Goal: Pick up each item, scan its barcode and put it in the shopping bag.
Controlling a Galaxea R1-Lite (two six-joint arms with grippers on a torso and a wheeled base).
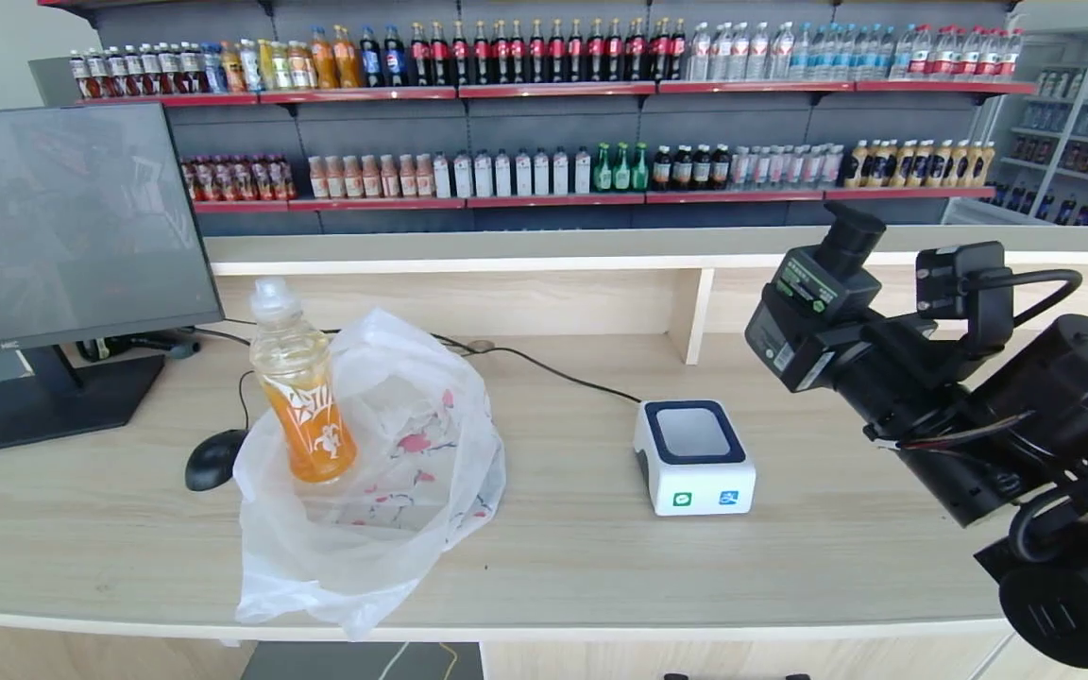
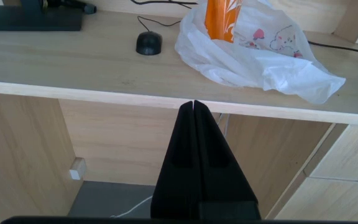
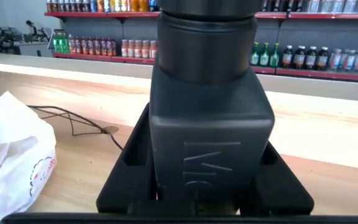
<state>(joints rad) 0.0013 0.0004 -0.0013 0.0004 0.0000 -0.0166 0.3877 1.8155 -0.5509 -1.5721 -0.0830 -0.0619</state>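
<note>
Done so far, by the look of it: orange bottle (image 1: 303,397) upright inside shopping bag (image 1: 412,453) on the counter (image 1: 790,548). In hand: dark bottle (image 1: 813,302), clamped between the fingers of right gripper (image 3: 201,186), held up in the air right of the scanner (image 1: 693,453), well apart from it. Left to do, probably: scan, then bag. Left gripper (image 2: 194,109) pressed together, nothing in it, moving below the counter edge. Can't make out the dark bottle's barcode, or which way it faces. Orange bottle's base veiled by bag plastic.
</note>
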